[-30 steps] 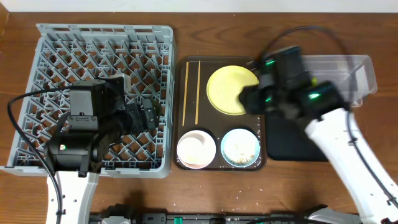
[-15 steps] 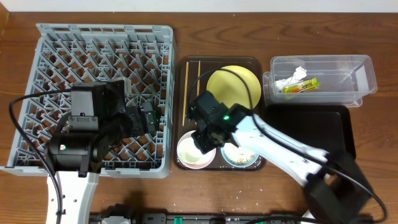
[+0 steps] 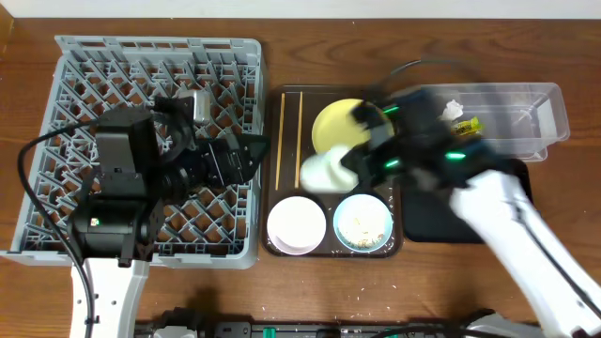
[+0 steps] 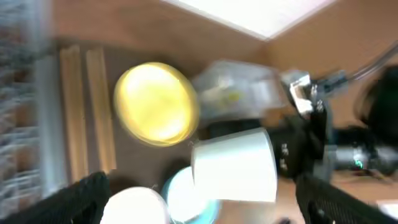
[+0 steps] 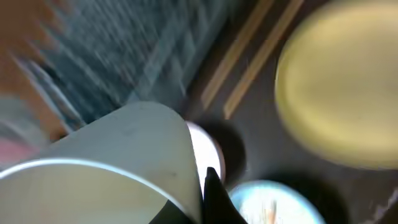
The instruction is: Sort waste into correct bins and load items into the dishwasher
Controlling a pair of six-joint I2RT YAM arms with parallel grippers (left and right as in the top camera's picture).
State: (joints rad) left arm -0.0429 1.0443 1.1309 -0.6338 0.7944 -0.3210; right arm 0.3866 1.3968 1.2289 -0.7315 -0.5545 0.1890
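Note:
My right gripper (image 3: 355, 164) is shut on the small white cup (image 3: 324, 172) and holds it above the brown tray, between the yellow plate (image 3: 340, 127) and the bowls. The cup fills the lower left of the right wrist view (image 5: 112, 168), with a finger (image 5: 204, 186) on its wall. Below sit the pinkish-white bowl (image 3: 297, 223) and the light blue bowl (image 3: 363, 223) with rice grains. Two chopsticks (image 3: 289, 136) lie along the tray's left side. My left gripper (image 3: 246, 156) is open and empty over the grey dish rack (image 3: 113, 66); its view shows the cup (image 4: 233, 165) and plate (image 4: 157, 102).
The clear tub (image 3: 526, 117) at the back right holds crumpled white paper (image 3: 454, 110) and the snack wrapper (image 3: 467, 125). The black tray (image 3: 423, 216) lies in front of it, partly under my right arm. The dark brown serving tray (image 3: 272, 178) sits beside the rack.
My right arm swung from the clear tub to the pinkish-white bowl, took the white cup and lifted it toward the plate. My left gripper shifted right, toward the rack's edge.

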